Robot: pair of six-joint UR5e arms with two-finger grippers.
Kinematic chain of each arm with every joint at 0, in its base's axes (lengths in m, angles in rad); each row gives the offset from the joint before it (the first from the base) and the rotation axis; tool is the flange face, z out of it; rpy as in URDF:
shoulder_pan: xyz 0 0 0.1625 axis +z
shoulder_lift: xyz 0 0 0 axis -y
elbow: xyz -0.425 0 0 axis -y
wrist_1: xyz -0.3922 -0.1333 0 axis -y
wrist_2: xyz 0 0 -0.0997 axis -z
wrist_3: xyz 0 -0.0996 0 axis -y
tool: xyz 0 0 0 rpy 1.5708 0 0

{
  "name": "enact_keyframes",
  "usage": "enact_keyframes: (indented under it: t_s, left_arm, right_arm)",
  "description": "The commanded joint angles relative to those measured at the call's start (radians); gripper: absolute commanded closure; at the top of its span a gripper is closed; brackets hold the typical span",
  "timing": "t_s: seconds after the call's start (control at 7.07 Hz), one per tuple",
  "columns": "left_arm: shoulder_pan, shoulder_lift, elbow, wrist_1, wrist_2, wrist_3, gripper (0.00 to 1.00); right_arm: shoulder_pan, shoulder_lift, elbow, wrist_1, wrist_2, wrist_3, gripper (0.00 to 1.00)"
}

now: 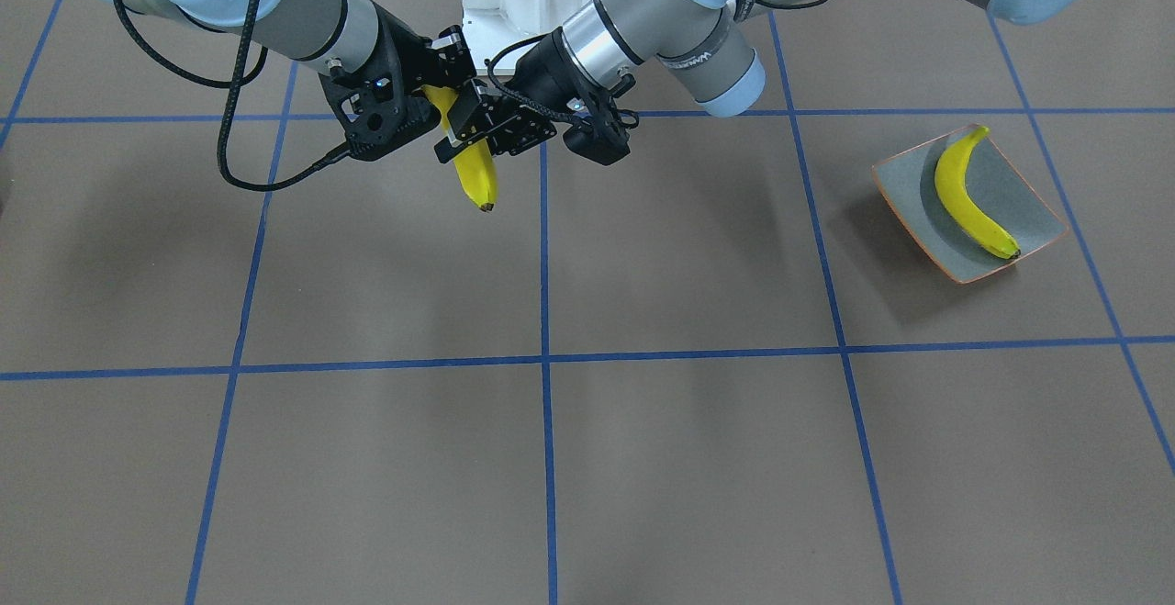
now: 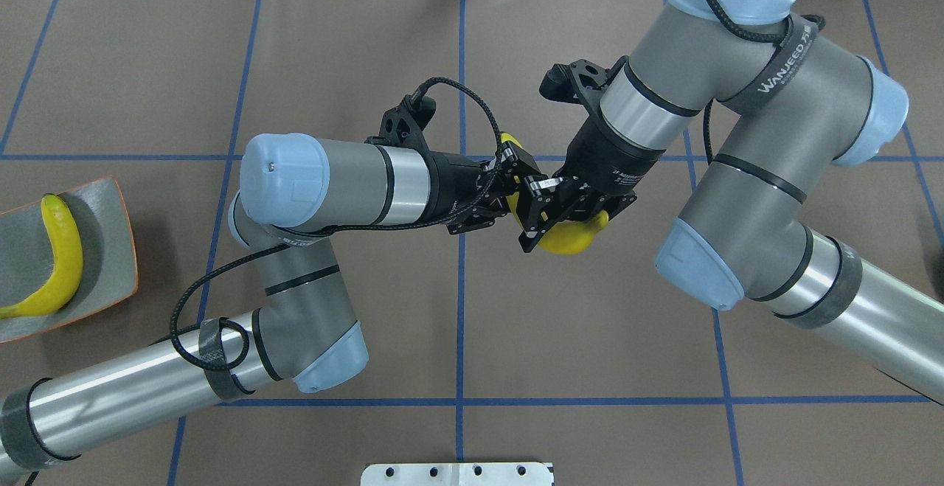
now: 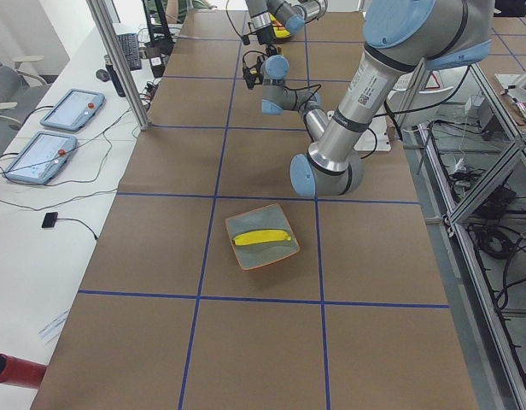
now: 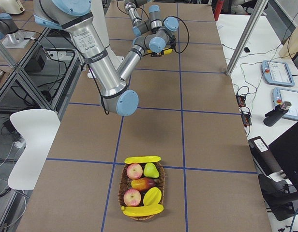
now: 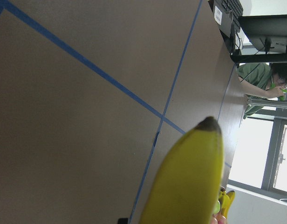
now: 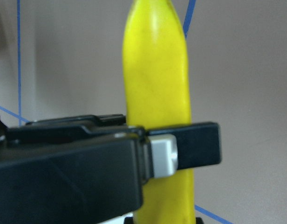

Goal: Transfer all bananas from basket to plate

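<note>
Brown table (image 1: 643, 476), fruit basket (image 4: 164, 181), control tablets (image 3: 71, 109)

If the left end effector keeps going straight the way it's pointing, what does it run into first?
The banana held in mid-air. The left end effector points at it from very close, possibly touching it. Just behind the banana is the right end effector. Depth is hard to judge here.

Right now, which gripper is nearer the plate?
Left, narrowly. The left gripper and right gripper meet at one banana mid-table, far from the plate; left sits on the plate's side.
</note>
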Motion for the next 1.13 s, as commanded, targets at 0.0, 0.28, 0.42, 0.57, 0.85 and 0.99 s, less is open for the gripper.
enact_keyframes:
  t_s: [0.0,0.28,0.42,0.57,0.85,0.99]
  left_arm:
    - [0.0,0.001,-0.002,0.0,-0.001,-0.001,1.0]
    - [0.0,0.002,0.001,0.0,-0.001,0.002,1.0]
    - [0.0,0.002,0.006,0.002,-0.001,0.003,1.0]
    - [0.0,0.004,0.015,0.002,-0.001,0.008,1.0]
    - [0.0,0.012,0.018,0.002,-0.001,0.01,1.0]
    - [-0.002,0.012,0.029,0.002,-0.001,0.011,1.0]
  right_arm:
    - [0.005,0.0,0.001,0.001,0.001,0.044,0.0]
    - [0.023,0.0,-0.001,0.055,0.002,0.111,0.0]
    - [0.037,0.0,-0.001,0.065,0.01,0.119,0.0]
    - [0.07,0.0,-0.001,0.068,0.06,0.119,0.0]
    - [0.107,-0.009,0.007,0.068,0.122,0.119,0.0]
    - [0.136,-0.012,0.022,0.065,0.154,0.122,0.0]
